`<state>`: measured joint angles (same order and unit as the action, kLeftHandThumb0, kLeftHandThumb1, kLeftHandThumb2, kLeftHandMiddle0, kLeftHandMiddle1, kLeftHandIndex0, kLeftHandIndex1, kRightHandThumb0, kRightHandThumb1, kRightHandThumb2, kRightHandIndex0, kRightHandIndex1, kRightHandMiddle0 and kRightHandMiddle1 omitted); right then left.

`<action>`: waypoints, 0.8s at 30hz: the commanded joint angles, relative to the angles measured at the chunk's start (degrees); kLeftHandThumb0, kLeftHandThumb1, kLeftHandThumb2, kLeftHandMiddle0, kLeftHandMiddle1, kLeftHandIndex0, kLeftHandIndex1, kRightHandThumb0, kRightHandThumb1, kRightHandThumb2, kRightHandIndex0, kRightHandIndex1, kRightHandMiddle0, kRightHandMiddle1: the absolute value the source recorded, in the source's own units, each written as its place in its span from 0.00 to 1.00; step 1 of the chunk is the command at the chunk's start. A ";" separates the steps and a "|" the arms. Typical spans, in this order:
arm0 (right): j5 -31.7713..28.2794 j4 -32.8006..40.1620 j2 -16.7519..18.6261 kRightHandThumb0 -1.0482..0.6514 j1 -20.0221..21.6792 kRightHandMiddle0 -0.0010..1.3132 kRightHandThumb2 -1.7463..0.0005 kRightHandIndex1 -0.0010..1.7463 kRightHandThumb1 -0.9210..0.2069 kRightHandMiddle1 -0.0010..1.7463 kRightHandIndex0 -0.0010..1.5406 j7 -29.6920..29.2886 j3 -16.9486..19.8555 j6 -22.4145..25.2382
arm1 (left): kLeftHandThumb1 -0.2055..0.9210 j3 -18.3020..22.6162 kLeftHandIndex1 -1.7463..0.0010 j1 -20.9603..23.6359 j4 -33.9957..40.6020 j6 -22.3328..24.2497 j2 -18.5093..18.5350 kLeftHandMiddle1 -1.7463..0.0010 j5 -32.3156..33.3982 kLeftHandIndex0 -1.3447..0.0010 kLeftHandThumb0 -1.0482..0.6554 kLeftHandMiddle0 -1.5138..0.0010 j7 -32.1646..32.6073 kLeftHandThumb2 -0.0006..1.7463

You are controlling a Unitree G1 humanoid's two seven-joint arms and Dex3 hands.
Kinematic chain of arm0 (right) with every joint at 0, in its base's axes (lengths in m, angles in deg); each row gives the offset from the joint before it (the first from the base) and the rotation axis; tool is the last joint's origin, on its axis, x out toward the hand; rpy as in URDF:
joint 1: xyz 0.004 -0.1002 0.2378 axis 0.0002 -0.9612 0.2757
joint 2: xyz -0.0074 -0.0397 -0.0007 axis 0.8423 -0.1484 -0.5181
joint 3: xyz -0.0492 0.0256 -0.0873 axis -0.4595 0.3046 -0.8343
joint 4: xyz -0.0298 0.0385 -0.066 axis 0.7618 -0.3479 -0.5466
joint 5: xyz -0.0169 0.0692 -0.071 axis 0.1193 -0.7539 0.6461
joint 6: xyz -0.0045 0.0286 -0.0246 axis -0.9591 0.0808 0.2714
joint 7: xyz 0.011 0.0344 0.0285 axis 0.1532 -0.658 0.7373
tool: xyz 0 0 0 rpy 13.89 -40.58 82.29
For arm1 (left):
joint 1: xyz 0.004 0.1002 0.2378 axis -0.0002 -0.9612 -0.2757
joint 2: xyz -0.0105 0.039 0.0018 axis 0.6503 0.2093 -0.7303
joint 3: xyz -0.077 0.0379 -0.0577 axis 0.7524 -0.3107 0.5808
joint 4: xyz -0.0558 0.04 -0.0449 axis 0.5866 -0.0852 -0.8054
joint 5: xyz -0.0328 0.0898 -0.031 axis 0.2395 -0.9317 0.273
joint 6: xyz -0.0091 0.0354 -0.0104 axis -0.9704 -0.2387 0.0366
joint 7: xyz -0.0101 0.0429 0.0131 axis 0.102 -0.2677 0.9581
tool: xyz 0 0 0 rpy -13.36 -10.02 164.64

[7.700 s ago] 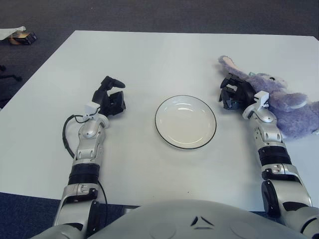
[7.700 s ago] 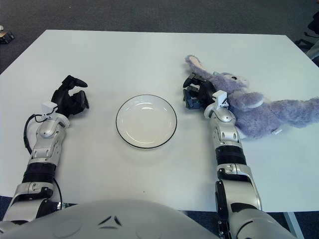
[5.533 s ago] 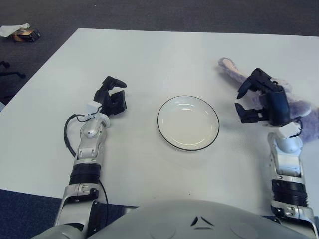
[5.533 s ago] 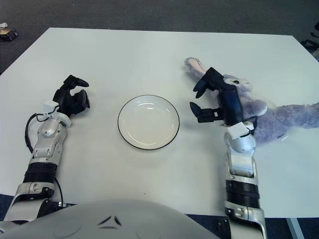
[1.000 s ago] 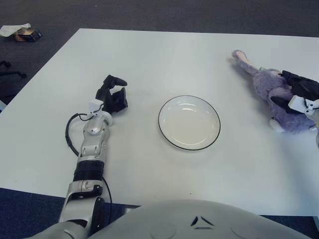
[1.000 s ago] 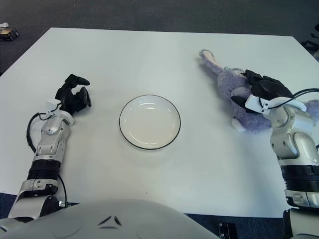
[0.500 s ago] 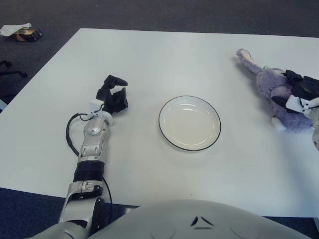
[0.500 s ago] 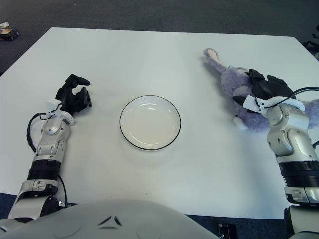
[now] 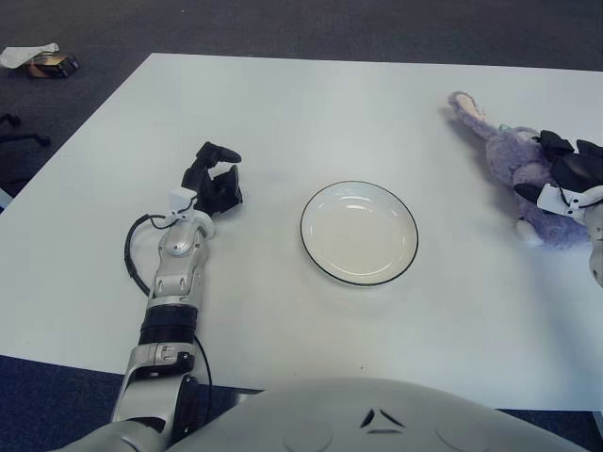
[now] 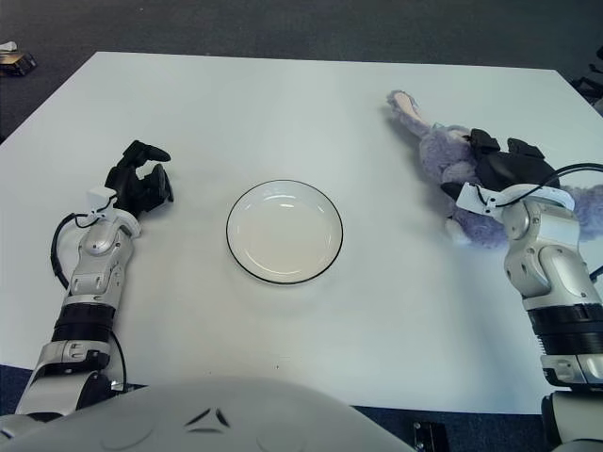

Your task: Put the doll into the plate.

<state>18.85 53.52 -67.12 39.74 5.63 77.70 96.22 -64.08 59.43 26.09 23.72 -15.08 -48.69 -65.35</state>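
Still lying near the right edge of the surface (image 10: 283, 94), well apart from the empty plate (image 10: 284, 231), with the right robot hand (image 10: 504, 169) wide open over the doll (image 10: 443, 155) — likely to slip free or drag short if lifted with the fingers still so open.
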 commanded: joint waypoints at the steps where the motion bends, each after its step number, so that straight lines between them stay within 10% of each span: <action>1: 0.85 -0.68 0.30 0.00 -1.63 0.00 0.55 0.00 0.00 0.00 0.00 -6.07 1.39 -2.00 | 0.73 -0.37 0.00 -2.43 -1.11 0.84 -1.07 0.00 -0.54 0.72 0.38 0.30 0.60 0.53; 11: -2.47 -3.66 1.56 0.00 -0.77 0.00 0.52 0.00 0.00 0.00 0.00 -16.41 3.71 -8.62 | 0.73 -0.52 0.00 -2.35 -1.38 0.37 -1.19 0.00 -0.50 0.72 0.38 0.29 0.53 0.54; 24: -7.97 -3.21 1.98 0.00 1.29 0.00 0.56 0.00 0.00 0.00 0.00 -9.49 3.38 -9.02 | 0.72 -0.61 0.00 -2.15 -2.10 -0.48 -1.27 0.00 -0.95 0.71 0.38 0.29 0.93 0.54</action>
<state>12.28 49.95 -65.53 39.88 -6.11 80.97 86.67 -64.16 59.19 25.91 23.16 -15.17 -48.85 -65.06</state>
